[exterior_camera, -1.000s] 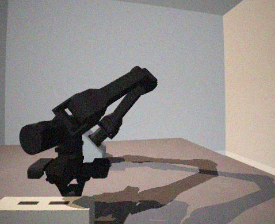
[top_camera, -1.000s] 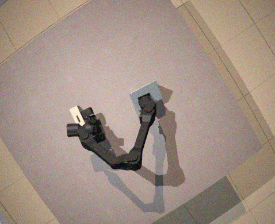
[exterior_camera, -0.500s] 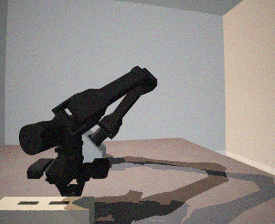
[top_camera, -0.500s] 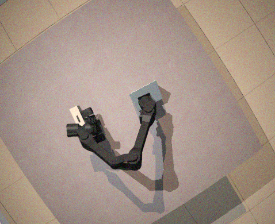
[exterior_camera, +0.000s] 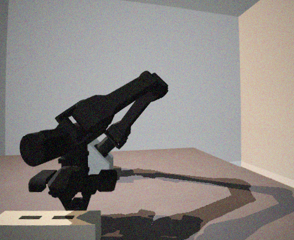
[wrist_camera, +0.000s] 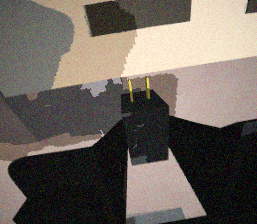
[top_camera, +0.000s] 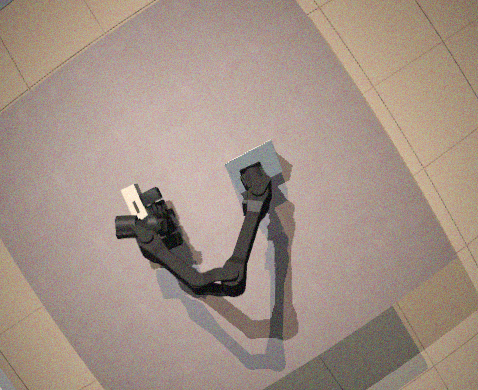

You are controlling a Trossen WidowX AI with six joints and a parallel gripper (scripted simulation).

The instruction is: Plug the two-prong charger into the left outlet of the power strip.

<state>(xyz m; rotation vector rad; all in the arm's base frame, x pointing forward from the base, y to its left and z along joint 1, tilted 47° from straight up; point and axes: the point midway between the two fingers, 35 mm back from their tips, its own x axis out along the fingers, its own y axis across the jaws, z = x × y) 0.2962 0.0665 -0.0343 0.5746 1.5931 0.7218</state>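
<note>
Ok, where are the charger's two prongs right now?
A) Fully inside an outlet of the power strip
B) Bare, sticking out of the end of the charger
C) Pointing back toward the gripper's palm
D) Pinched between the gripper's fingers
B: the wrist view shows both yellow prongs exposed beyond the black charger.

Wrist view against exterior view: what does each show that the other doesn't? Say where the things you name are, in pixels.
Only the wrist view shows the charger [wrist_camera: 147,127] with its two yellow prongs [wrist_camera: 148,88]. Only the exterior view shows the arm's raised elbow [exterior_camera: 154,84] and the room's walls [exterior_camera: 171,52]. Both show the power strip [exterior_camera: 42,232] [wrist_camera: 208,42] and its dark slots [exterior_camera: 30,217] [wrist_camera: 163,14].
</note>
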